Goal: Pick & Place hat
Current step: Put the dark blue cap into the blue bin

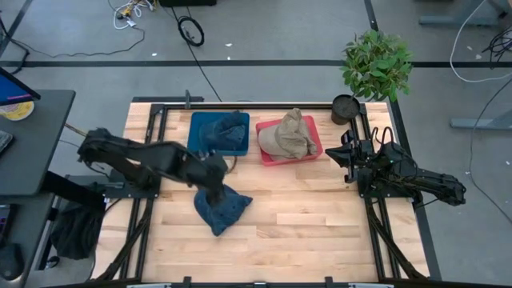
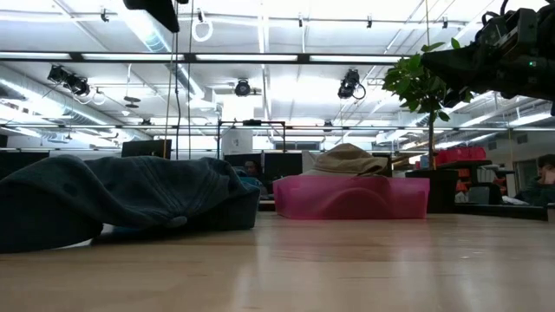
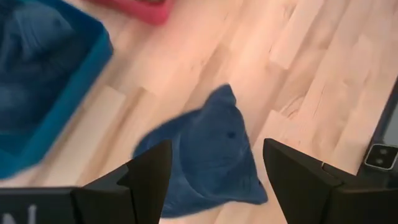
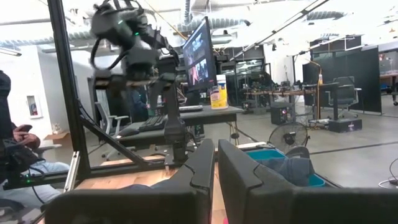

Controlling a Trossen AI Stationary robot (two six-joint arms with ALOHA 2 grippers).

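Observation:
A dark blue hat (image 1: 222, 210) lies flat on the wooden table, also in the left wrist view (image 3: 205, 155) and the low view (image 2: 113, 204). My left gripper (image 1: 212, 186) hovers over the hat's far edge, open, its fingers (image 3: 149, 177) apart above the hat without touching it. A second blue hat (image 1: 224, 130) rests in the blue tray (image 1: 197, 122). A tan hat (image 1: 290, 136) sits in the pink tray (image 1: 316, 152). My right gripper (image 1: 338, 154) waits at the table's right side, shut (image 4: 216, 163).
A potted plant (image 1: 374, 66) stands at the table's far right corner, just beyond the right arm. Black rails (image 1: 152, 200) run along both sides of the table. Bare wood (image 1: 312, 224) lies right of the blue hat. A person (image 4: 15, 162) sits beyond the table.

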